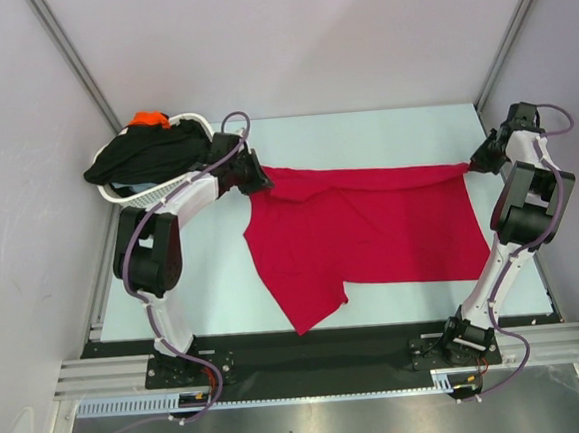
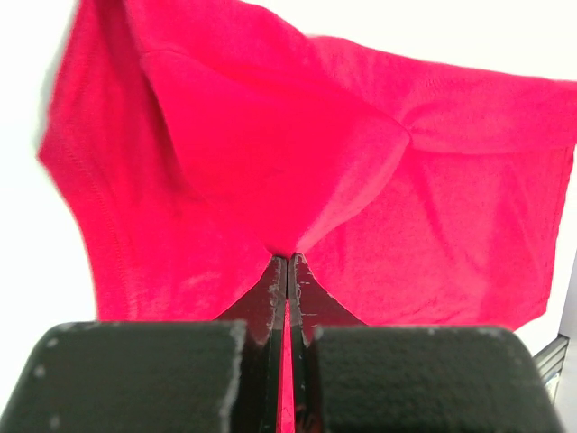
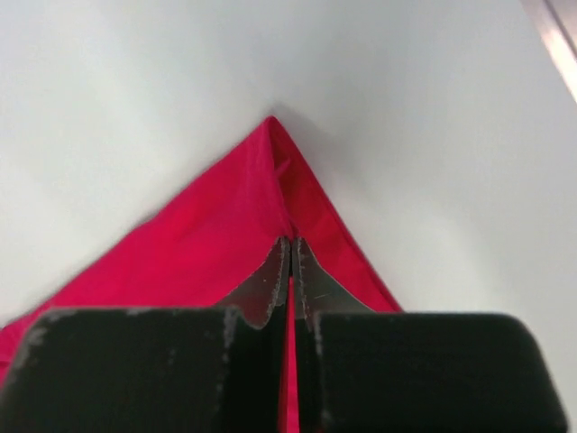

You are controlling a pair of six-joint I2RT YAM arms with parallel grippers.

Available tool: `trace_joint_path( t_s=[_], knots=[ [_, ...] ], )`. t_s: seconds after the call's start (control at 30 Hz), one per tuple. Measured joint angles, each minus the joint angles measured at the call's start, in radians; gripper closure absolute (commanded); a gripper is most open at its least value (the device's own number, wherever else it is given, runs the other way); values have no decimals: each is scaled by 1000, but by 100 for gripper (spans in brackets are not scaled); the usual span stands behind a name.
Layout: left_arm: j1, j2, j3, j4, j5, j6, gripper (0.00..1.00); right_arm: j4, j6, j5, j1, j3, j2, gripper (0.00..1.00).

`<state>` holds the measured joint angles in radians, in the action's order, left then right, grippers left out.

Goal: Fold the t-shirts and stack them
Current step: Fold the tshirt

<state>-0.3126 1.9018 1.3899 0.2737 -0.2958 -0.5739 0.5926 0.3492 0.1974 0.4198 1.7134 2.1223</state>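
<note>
A crimson red t-shirt (image 1: 361, 236) lies spread across the middle of the table, its far edge pulled taut between the two grippers. My left gripper (image 1: 263, 178) is shut on its far left corner; in the left wrist view the red cloth (image 2: 270, 162) is pinched between the shut jaws of that gripper (image 2: 288, 260). My right gripper (image 1: 474, 166) is shut on the far right corner; in the right wrist view the red corner (image 3: 261, 189) rises from the shut jaws of that gripper (image 3: 290, 242). A black t-shirt (image 1: 149, 152) and an orange one (image 1: 148, 118) lie in the basket.
A white woven basket (image 1: 157, 195) stands at the far left of the table, just behind my left arm. Metal frame posts and grey walls close in the far corners. The black front rail runs along the near edge.
</note>
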Motion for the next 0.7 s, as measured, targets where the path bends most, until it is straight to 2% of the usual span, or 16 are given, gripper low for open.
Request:
trace_joint_path(
  t_s=[0.33, 0.7],
  knots=[
    [63, -5, 11, 36, -37, 10, 100, 122, 28, 2, -6, 0, 0, 100],
    [66, -16, 10, 67, -105, 10, 100, 163, 24, -34, -7, 0, 0, 100]
  ],
)
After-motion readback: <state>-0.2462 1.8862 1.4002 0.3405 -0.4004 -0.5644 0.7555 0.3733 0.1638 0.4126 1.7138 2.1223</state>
